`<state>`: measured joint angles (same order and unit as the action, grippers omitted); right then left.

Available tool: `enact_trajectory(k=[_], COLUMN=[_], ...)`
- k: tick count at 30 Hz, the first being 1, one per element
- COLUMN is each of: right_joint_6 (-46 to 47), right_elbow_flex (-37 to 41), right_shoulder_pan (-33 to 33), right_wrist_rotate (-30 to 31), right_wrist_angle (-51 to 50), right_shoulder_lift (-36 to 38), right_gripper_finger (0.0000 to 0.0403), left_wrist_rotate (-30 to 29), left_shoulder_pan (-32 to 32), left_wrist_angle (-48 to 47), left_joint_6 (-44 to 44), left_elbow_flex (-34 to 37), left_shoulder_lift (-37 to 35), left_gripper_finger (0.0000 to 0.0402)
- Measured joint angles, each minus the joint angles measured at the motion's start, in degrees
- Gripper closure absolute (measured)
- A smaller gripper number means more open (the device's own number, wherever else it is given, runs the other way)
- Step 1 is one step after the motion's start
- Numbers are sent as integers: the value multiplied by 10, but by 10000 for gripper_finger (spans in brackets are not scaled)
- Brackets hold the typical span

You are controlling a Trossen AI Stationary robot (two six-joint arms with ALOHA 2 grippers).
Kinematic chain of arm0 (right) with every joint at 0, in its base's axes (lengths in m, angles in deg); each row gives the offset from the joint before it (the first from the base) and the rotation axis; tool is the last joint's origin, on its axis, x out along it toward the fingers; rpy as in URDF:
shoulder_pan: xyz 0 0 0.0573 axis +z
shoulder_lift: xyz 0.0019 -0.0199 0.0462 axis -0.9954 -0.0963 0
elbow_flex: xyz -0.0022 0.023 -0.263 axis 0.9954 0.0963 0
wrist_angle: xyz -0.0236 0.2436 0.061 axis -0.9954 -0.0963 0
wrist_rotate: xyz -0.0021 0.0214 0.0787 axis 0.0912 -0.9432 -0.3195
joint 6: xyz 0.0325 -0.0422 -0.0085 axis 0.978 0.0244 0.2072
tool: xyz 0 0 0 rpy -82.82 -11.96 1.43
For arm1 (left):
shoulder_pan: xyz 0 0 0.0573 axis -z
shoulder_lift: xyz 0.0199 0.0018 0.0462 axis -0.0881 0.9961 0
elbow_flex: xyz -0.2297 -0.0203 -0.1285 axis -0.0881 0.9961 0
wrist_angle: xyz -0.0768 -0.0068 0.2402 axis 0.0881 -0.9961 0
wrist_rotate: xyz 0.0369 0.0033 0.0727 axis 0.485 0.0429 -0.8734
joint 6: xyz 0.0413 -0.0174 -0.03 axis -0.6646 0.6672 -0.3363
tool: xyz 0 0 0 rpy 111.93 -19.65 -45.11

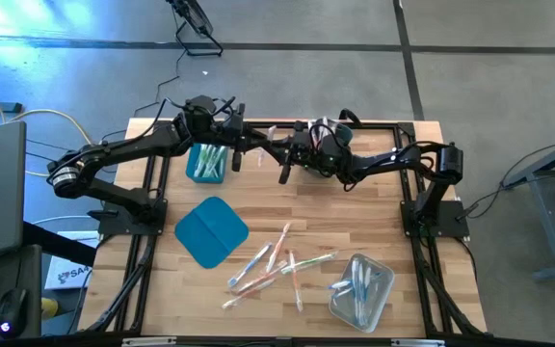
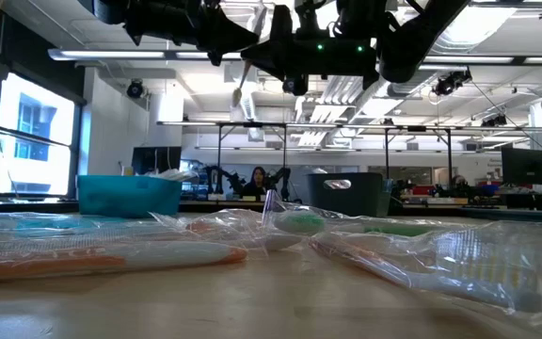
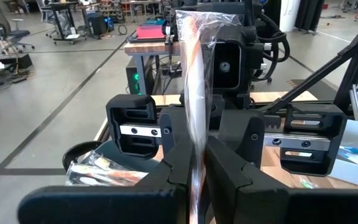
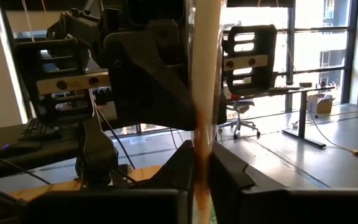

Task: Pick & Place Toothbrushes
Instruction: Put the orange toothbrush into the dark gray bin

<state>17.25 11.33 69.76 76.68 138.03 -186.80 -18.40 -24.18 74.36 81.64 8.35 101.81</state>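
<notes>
high: we see left gripper [image 1: 258, 146] and right gripper [image 1: 285, 154] meeting above the bench [image 1: 258, 207] rear, a wrapped toothbrush [image 1: 272, 136] between them; loose toothbrushes [image 1: 276, 265] lie in front.
low: both arms hang overhead.
left wrist: jaws clamped on the toothbrush [image 3: 196, 99].
right wrist: jaws clamped on the same toothbrush [image 4: 205, 81].
handover: we'd let only one side release, once the other's hold is firm.
</notes>
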Motion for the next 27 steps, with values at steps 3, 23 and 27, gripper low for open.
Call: enact_trajectory(k=[3,23,27], right_joint_6=[0,-7,-4], right_elbow_flex=[0,0,1], right_shoulder_pan=[0,1,1], right_wrist_rotate=[0,5,7], right_wrist_angle=[0,-2,-3], right_shoulder_lift=[0,0,0], right_gripper_finger=[382,385,385], left_wrist_rotate=[0,-4,-7], left_shoulder_pan=[0,0,0], left_wrist_angle=[-1,-2,-5], left_joint_6=[0,1,4], left_elbow_flex=[0,0,0], left_shoulder_lift=[0,0,0], left_gripper_finger=[378,374,337])
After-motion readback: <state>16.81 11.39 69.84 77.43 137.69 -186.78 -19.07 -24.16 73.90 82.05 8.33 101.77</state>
